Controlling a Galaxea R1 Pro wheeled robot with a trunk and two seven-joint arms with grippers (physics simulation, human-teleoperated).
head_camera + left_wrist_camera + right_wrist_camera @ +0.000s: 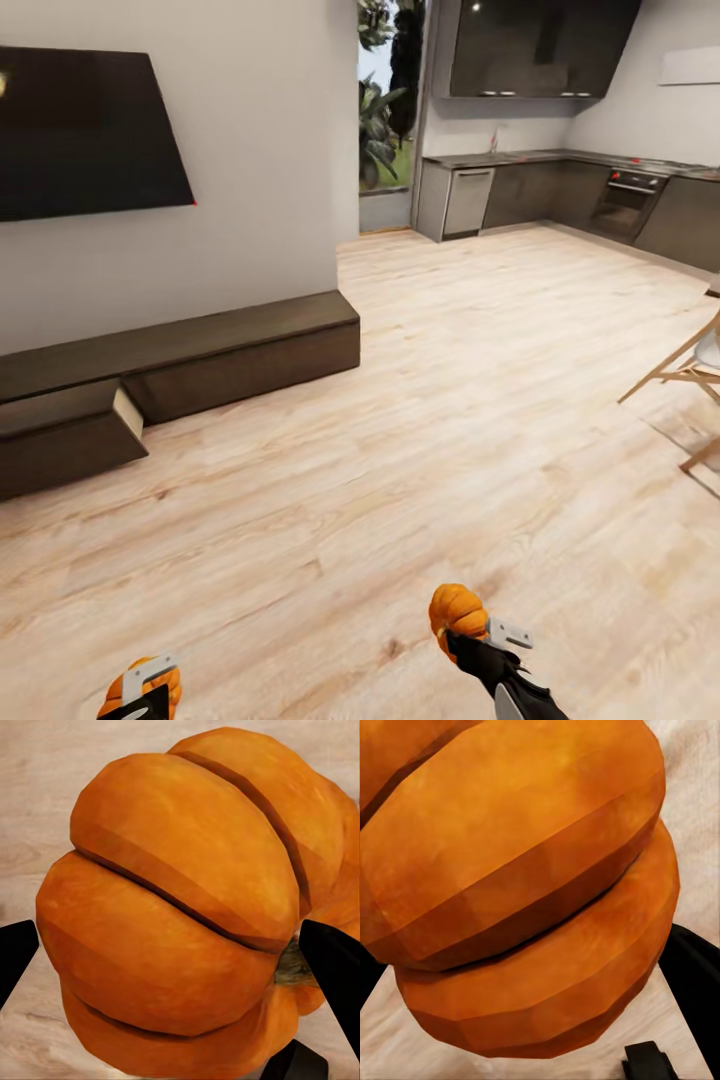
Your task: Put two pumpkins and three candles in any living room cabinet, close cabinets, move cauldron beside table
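Wood floor [420, 420] stretched ahead, with the cabinet [180, 365] at ten o'clock, one drawer [70, 430] open. My left gripper [140, 690] squeezed one pumpkin [150, 680], my right gripper [475, 640] the other pumpkin [455, 608]. I should roll slowly and keep both grips tight

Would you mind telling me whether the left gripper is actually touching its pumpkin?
Touching. In the left wrist view the pumpkin sits between both dark fingers of the left gripper, pressed against each side.
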